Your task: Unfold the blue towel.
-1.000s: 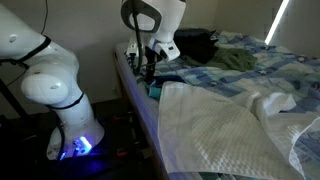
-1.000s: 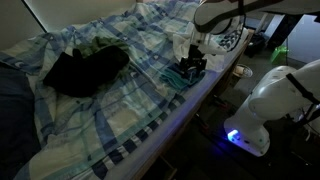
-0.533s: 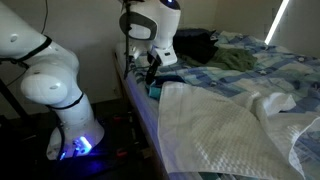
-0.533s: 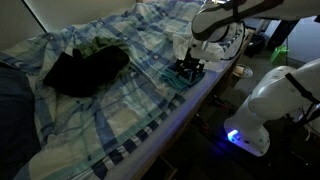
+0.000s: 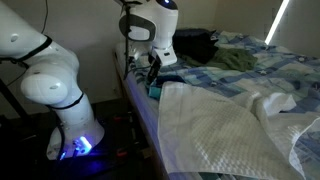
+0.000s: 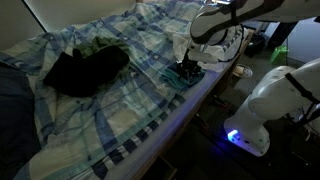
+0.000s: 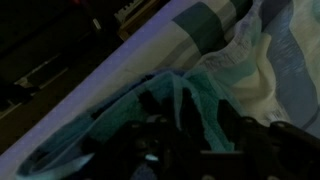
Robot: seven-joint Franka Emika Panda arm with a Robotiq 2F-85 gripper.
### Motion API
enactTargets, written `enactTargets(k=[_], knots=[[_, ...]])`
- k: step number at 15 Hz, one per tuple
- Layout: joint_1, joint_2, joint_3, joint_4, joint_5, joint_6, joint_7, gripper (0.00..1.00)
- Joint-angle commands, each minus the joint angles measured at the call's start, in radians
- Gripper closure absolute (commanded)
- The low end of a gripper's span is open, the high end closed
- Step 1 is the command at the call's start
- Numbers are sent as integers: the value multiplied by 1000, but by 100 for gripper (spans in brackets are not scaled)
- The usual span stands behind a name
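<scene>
Right under the pincer (image 6: 186, 70), the blue towel (image 6: 178, 80) lies bunched at the edge of the bed (image 6: 120, 130), touching its tips. The wrist view is too dark to tell whether the pincer grips it.

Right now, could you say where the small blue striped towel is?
In an exterior view, the towel lies at the bed's edge under the gripper, beside the white blanket.
</scene>
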Motion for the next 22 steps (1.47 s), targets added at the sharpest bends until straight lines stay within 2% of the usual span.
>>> enactTargets(k=[1,3,5,13,22], knots=[[-1,1,19,1,5,23,28,80],[-1,0,21,2,3,24,28,95],[0,-5,23,2,1,24,26,100],[40,-40,36,24,-3,122,-54,98],[74,-24,34,79,-117,210,-187,98]])
